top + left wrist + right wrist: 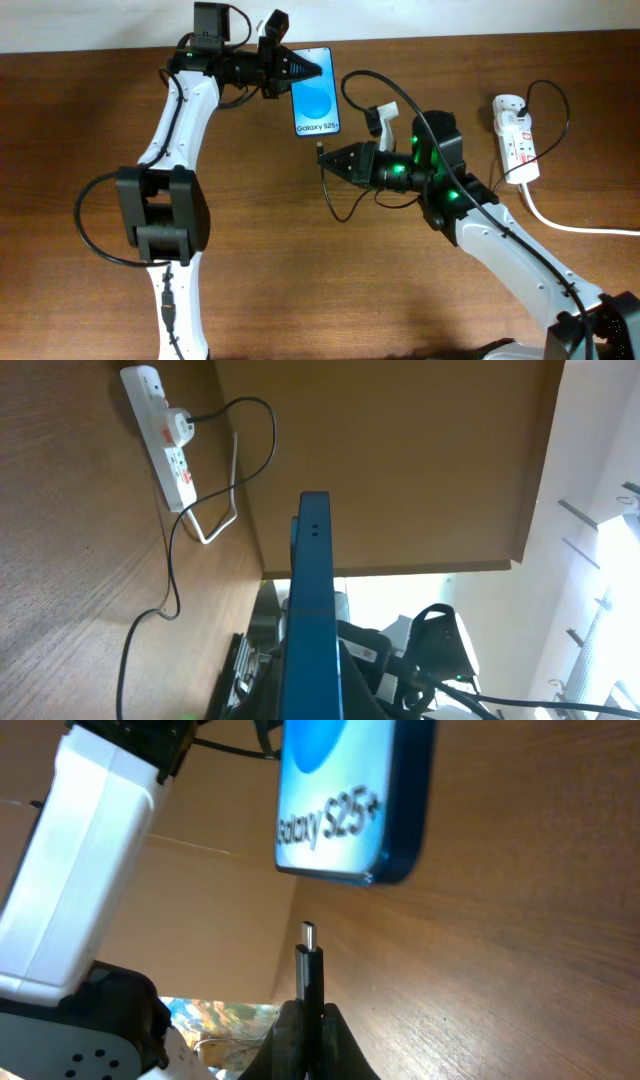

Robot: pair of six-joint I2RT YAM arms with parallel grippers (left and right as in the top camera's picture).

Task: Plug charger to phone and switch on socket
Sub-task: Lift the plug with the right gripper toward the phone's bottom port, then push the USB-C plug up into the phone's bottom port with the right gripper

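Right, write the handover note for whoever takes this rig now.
Left gripper: shut on the phone at its edge, screen up.
Right gripper: shut on the charger plug, its tip pointing at the phone's bottom end, not yet in.
The socket lies right of the right arm; switch position too small to tell.
Done: both grasps.
Left: insert plug, switch socket on.

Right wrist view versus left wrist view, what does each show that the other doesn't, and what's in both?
Only the right wrist view: the plug tip of the charger, clamped in the jaws of the right gripper, pointing at the bottom edge of the phone with a gap between, plus the screen lettering. Only the left wrist view: the socket, with the charger's cable trailing from it over the table. Both: the phone, edge-on from the left wrist, and the wooden table.
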